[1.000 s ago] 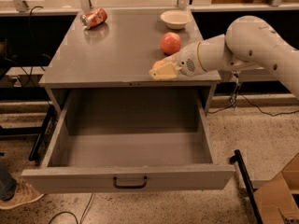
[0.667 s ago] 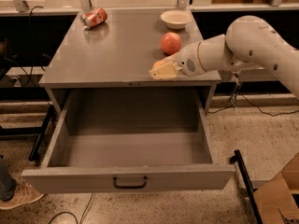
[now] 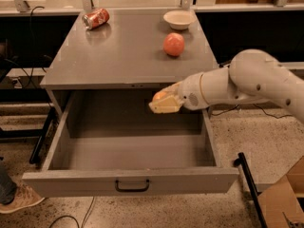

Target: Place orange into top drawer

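Note:
The top drawer (image 3: 128, 180) is pulled wide open below the grey cabinet top, with a black bar handle (image 3: 132, 186) on its front panel. My gripper (image 3: 164, 103) hangs over the drawer's rear right part, just in front of the cabinet's front edge. It is shut on the orange (image 3: 159, 96), a small orange-yellow fruit that shows between the pale fingers. The white arm reaches in from the right.
On the cabinet top (image 3: 123, 51) stand a reddish apple-like fruit (image 3: 174, 44), a white bowl (image 3: 178, 19) and a red can (image 3: 96, 19) lying on its side. A cardboard box (image 3: 280, 203) and a black bar stand at the lower right. A shoe (image 3: 19, 201) is at the lower left.
The gripper with the orange has moved outward and down, off the cabinet top's front edge to a spot over the open drawer.

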Motion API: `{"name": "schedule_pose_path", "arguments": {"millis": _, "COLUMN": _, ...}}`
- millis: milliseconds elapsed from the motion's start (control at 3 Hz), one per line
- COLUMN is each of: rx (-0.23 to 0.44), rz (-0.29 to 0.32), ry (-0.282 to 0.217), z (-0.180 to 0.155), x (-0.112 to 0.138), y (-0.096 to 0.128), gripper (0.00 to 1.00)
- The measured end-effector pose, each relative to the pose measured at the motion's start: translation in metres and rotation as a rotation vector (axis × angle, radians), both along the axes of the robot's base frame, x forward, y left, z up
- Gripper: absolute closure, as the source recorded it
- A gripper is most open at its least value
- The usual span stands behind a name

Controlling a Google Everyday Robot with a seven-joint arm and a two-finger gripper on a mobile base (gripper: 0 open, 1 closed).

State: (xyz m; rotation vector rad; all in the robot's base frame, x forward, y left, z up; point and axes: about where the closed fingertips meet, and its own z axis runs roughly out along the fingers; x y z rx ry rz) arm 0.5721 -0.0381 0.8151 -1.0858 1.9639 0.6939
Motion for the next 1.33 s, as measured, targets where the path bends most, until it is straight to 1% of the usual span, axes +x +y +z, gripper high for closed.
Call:
{"name": "schedule_pose_path", "arguments": {"millis": 333, "rx": -0.022, "rz": 0.009, "ry": 0.057, "z": -0.044, "x": -0.025, "y": 0.004, "gripper": 1.0}}
{"name": "schedule_pose_path", "arguments": {"millis": 667, "rx": -0.04, "rz": 0.009, "ry": 0.082, "z": -0.088, "x": -0.024, "y": 0.012, "gripper": 1.0}}
{"name": "schedule_pose_path", "arguments": {"millis": 1000, "rx": -0.023, "rz": 0.029, "ry": 0.083, "z": -0.12, "x": -0.011, "y": 0.032, "gripper": 0.81}}
{"name": "schedule_pose_path", "arguments": {"millis": 1333, "rx": 0.002, "rz": 0.061, "ry": 0.081, "z": -0.136, "x": -0.001, "y": 0.052, "gripper": 0.57}}
